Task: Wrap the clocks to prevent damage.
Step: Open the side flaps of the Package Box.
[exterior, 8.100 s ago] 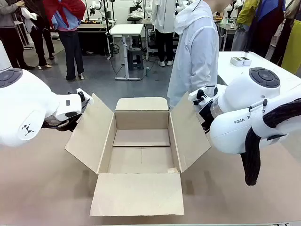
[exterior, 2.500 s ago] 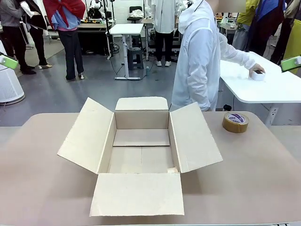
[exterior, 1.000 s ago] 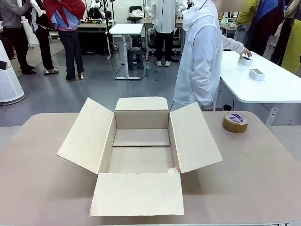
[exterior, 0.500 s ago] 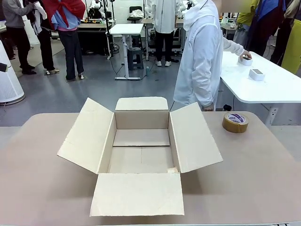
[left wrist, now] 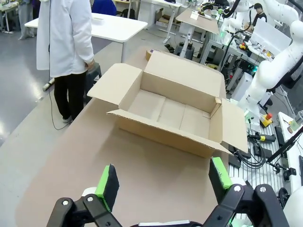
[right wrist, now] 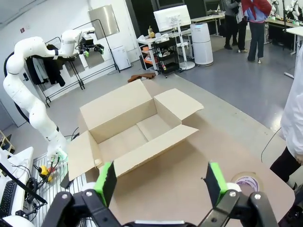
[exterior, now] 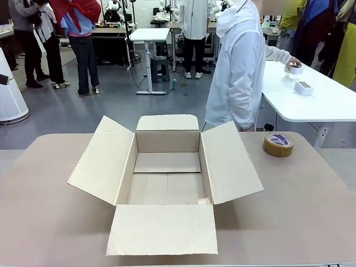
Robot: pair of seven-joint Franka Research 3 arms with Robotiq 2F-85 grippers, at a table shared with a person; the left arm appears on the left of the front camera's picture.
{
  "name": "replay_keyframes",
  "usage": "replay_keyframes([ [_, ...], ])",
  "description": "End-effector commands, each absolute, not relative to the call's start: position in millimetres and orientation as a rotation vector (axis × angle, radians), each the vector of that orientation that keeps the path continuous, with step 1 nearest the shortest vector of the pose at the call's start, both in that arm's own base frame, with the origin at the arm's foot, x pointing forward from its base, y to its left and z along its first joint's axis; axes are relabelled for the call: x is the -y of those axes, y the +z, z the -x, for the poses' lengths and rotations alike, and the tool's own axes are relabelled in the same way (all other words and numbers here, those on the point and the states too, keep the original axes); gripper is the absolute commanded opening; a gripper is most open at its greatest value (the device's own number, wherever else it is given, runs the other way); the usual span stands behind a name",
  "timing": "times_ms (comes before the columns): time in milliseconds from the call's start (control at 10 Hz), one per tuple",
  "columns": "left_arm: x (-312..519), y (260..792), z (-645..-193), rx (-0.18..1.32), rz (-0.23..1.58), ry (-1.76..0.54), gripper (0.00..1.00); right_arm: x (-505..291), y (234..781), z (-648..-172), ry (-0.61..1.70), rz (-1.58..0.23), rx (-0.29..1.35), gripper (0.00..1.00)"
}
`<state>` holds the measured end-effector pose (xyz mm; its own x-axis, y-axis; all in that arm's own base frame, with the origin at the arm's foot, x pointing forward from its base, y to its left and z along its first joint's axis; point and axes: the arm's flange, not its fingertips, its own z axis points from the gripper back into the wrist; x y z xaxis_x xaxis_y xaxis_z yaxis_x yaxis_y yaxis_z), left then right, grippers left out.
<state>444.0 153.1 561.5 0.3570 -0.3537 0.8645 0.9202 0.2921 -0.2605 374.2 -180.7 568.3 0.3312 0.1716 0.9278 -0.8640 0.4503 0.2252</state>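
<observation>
The left claw point(left wrist: 163, 177) hangs open and empty above the left side of the counter point(exterior: 44, 222). Mid-counter sits a cardboard box point(exterior: 167, 142), all four flaps spread. A person point(exterior: 239, 72) in a white coat stands beyond the far edge. A tape roll point(exterior: 278, 144) lies far right. The right claw point(right wrist: 159, 179) is open too, gripping nothing.

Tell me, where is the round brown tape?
In the front view, the tape roll lies on the table, toward its far right corner, right of the open cardboard box.
</observation>
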Motion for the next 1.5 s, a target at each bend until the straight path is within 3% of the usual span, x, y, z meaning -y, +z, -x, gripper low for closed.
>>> replay_keyframes([
  [0,-154.6,563.9,-444.2,0.787,0.883,-0.985,1.00,182.1,567.7,-375.0,0.806,-0.852,1.009,1.00],
  [900,-154.6,563.9,-444.2,0.787,0.883,-0.985,1.00,180.8,568.2,-374.2,0.794,-0.846,1.001,1.00],
  [1000,-153.6,561.6,-443.6,0.785,0.880,-0.975,0.69,183.0,566.6,-372.4,0.787,-0.833,1.006,0.40],
  [1100,-153.3,565.7,-447.3,0.779,0.884,-0.970,0.40,184.1,565.9,-372.1,0.793,-0.824,1.006,0.40],
  [1200,-153.7,564.2,-442.7,0.781,0.885,-0.961,0.09,185.4,562.1,-370.4,0.791,-0.814,1.000,0.00],
  [1300,-153.3,563.6,-441.1,0.774,0.881,-0.961,0.00,186.1,559.6,-371.3,0.781,-0.817,0.993,0.36],
  [1400,-153.7,565.1,-444.4,0.768,0.881,-0.963,0.00,186.1,558.8,-373.0,0.775,-0.819,0.987,0.00],
])
